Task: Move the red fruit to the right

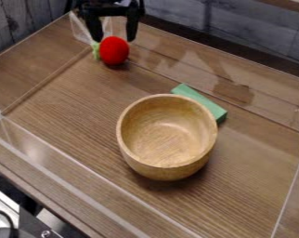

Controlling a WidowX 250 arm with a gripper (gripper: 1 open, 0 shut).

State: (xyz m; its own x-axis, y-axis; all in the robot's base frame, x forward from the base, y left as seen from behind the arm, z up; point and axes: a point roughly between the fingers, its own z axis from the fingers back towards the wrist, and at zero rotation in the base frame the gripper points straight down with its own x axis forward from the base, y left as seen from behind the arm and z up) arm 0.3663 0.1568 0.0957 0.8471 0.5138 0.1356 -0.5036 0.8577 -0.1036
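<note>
Camera view, 1 angle only. The wooden bowl (168, 136) is taken as landmark, sat upright near the middle of the wood-grain worktop (65, 102), nothing visible inside it.

The red fruit (112, 50) is seen up and to the left of the bowl, well apart from it, resting on the worktop near the far edge. Round, much smaller than the bowl.

The pincer (111, 28) is seen directly above the fruit, at the top edge of the frame. Its 2 dark fingers (136, 28) are spread, 1 on each side above the fruit, so it reads as open. Nothing is gripped. Whether the fingertips touch the fruit cannot be told from this angle; the fruit looks to sit just below them.

A green flat block (203, 102) is seen just beside the bowl's upper right rim, partly hidden behind it, lying flat on the worktop.

Clear panel walls (41, 158) are seen around the worktop, left and front of the bowl. A dark slatted backdrop is seen beyond the far edge.
</note>
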